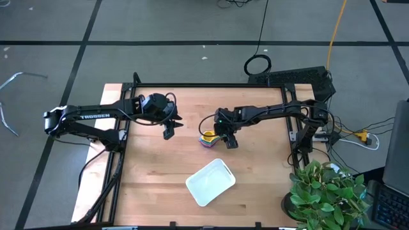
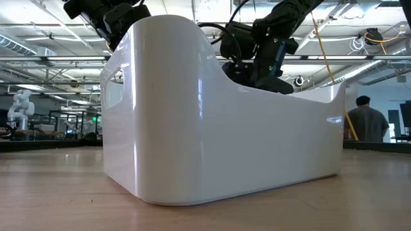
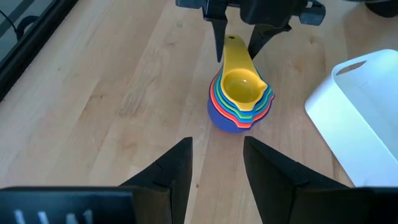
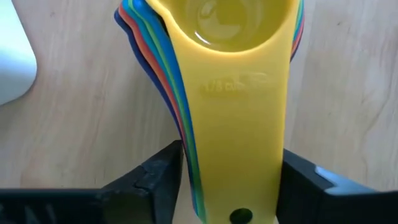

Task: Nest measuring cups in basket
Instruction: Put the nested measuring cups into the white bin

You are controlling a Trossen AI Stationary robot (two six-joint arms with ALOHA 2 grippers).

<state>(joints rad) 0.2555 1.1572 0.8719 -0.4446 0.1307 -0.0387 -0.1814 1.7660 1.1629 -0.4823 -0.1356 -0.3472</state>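
The measuring cups [image 3: 239, 99] sit nested in one stack, yellow on top and dark blue at the bottom, in the middle of the table [image 1: 208, 138]. Their handles [image 4: 233, 124] lie one over another and point toward the table's right. My right gripper [image 4: 230, 177] is closing on these handles; it also shows in the left wrist view [image 3: 239, 43]. My left gripper [image 3: 217, 168] is open and hovers left of the stack [image 1: 169, 131], touching nothing. The white basket [image 1: 211, 182] rests on its base nearer the near edge, with no cup showing in it. My right gripper has the stacked handles [image 4: 193, 155] between its two fingers [image 4: 155, 180], near the handles' free ends. The fingers come slanting down from the table's right and lie along the handles. The stack is upright, and its dark blue bottom cup [image 3: 224, 121] appears to stand on the table.
The basket [image 2: 218, 109] fills the low view and hides the stack there. Its corner [image 3: 367, 112] lies close to the cups on their near side. Bare wood [image 3: 93, 93] surrounds the stack elsewhere. A potted plant [image 1: 326, 191] stands at the near right corner.
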